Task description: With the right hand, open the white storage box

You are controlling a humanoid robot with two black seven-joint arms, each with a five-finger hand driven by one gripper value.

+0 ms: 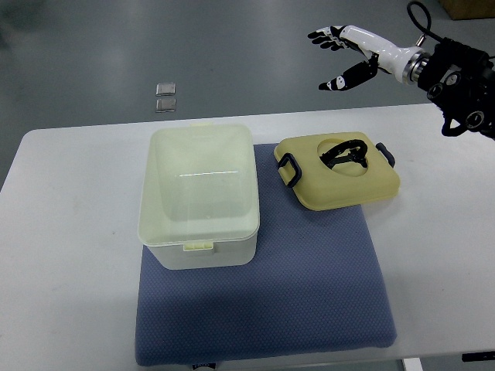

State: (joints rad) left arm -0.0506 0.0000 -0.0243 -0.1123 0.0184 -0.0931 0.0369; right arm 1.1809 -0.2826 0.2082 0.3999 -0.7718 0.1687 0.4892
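Right hand (349, 56) raised at upper right, fingers spread, empty

Single top view, steep downward look from robot's side, table (69, 232) moderately near, perhaps.

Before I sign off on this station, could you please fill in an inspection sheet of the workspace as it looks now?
Surface: white table with a blue mat over its middle.
Job's things: white storage box on the mat's left part, its lid off, the front latch facing the robot.
Box's lid: yellow with dark side clips, right of the box, apart from it.
Grippers: right hand raised beyond the table's far edge, fingers spread, holding nothing; left hand not in view.
Cables: black cable at the right wrist.
Surroundings: grey floor; two small metal plates.
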